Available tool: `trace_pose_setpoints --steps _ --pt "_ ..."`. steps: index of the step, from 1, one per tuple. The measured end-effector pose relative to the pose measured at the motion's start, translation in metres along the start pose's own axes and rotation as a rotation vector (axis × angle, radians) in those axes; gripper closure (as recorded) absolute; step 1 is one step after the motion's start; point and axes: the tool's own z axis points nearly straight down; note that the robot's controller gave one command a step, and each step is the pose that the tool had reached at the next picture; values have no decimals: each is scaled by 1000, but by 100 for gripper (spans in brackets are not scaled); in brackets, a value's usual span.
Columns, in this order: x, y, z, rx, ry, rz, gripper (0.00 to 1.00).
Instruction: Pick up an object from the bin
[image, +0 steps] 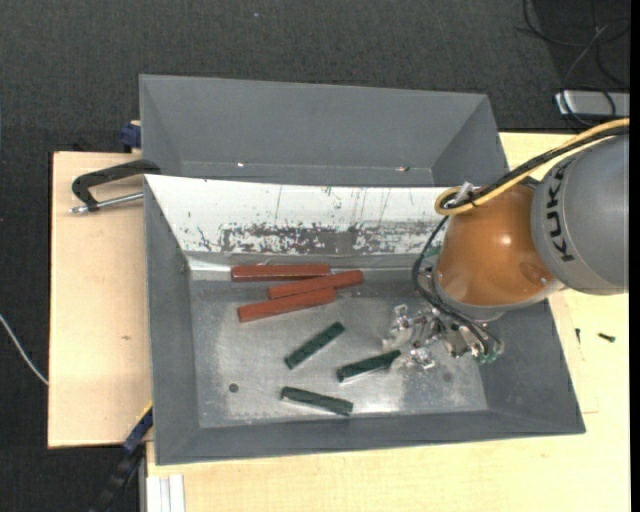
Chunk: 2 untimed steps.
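Metal end effector (422, 348) hangs just beside a flat dark-green bar (366, 369).

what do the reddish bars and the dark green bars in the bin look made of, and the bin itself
Three reddish-brown flat bars: matte, even colour, probably painted wood or plastic. Three dark green flat bars: same matte look, likely the same material. Grey bin: sheet metal, dull sheen, scratched along the back wall.
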Motion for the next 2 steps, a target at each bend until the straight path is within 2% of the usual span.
trace_pose_setpoints --steps 1,2 --pt "0 0 0 0 0 0 100" --pt "16 15 -146 -1 -6 -20 100"
